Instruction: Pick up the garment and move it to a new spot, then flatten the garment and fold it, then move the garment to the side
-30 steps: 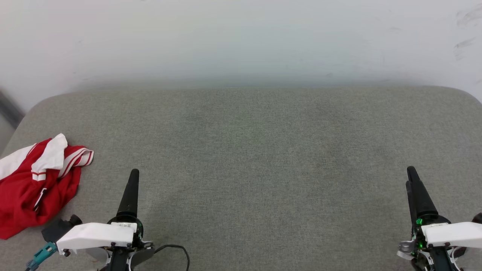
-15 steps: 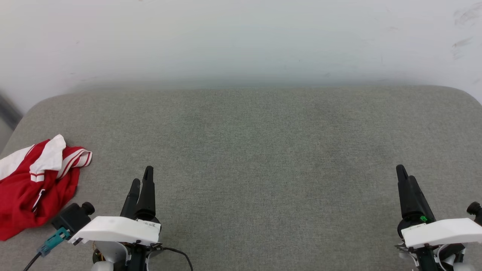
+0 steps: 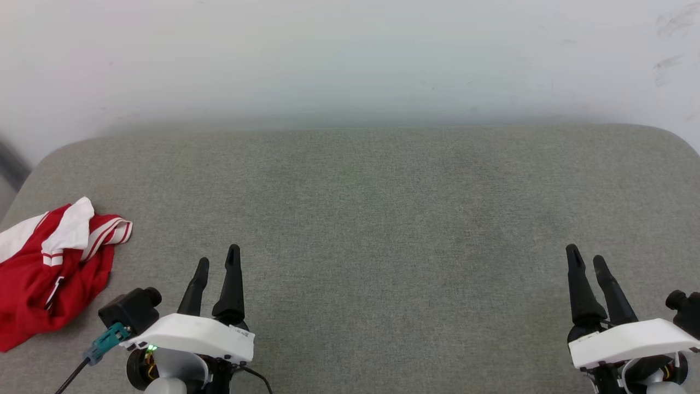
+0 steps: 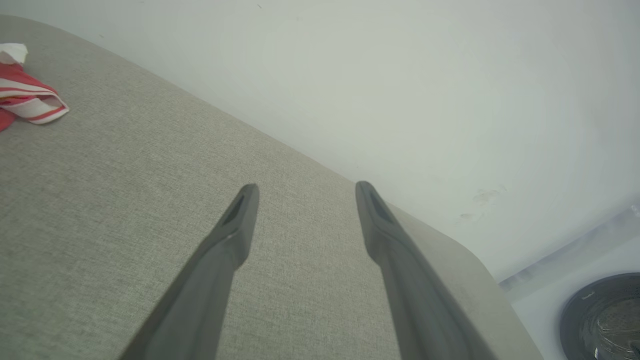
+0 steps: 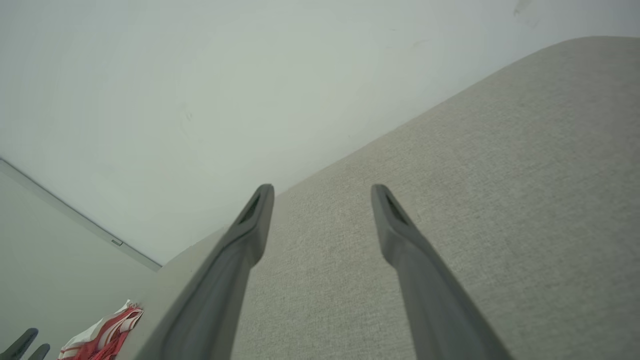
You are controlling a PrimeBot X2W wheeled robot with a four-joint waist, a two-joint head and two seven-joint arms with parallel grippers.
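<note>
The garment [image 3: 46, 273] lies crumpled at the far left of the grey cushioned surface [image 3: 372, 219], bright red with white panels and striped edging. Its striped edge [image 4: 30, 100] shows at the top left of the left wrist view, and a small part [image 5: 102, 335] shows at the bottom left of the right wrist view. My left gripper [image 3: 219, 260] stands open with nothing between its fingers, to the right of the garment and apart from it. My right gripper [image 3: 586, 256] is open and empty at the lower right, far from the garment.
A pale wall [image 3: 350, 54] runs along the back of the surface. The surface has rounded corners at the back left and back right. A dark round object [image 4: 605, 315] sits below the surface's edge in the left wrist view.
Both wrists have turned, so each gripper's two fingers now show side by side. The left gripper has shifted right, away from the garment; the right gripper has shifted slightly left. The garment has not moved.
</note>
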